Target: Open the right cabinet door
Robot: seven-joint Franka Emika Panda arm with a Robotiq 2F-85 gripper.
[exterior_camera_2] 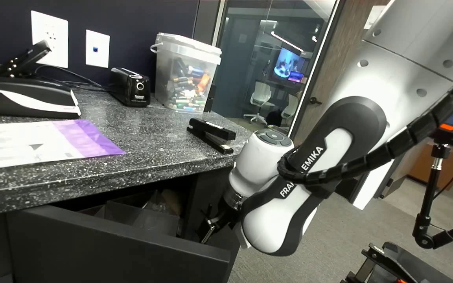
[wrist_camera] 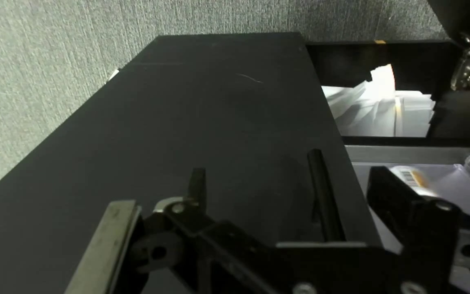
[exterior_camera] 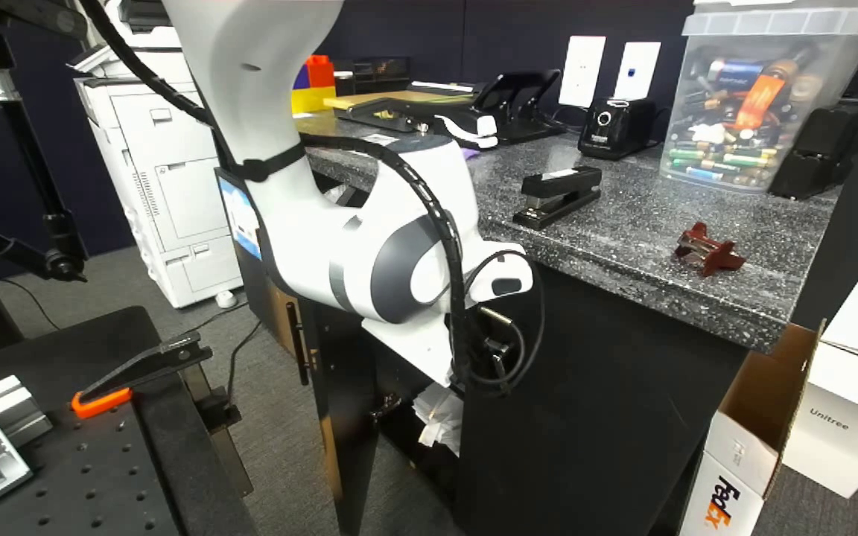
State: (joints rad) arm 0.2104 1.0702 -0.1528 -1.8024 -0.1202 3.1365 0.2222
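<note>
The right cabinet door is a wide matte-black panel [exterior_camera: 593, 417] under the counter, left of the FedEx box in an exterior view. It fills much of the wrist view [wrist_camera: 202, 122], where a dark bar handle [wrist_camera: 325, 196] stands near its free edge. I cannot tell whether it is fully shut or slightly ajar. My gripper [wrist_camera: 290, 179] is open and empty. One finger is over the door's front face; the other is past the free edge, with the handle between them in the picture. The gripper [exterior_camera_2: 210, 228] also shows in an exterior view; contact is unclear.
The narrower black door [exterior_camera: 347, 417] stands open beside it, also in an exterior view [exterior_camera_2: 120, 251]. Papers [wrist_camera: 373, 106] lie inside. The speckled counter [exterior_camera: 623, 216] overhangs, carrying a stapler [exterior_camera: 559, 195] and battery bucket [exterior_camera: 757, 104]. A FedEx box [exterior_camera: 742, 447] stands at the right.
</note>
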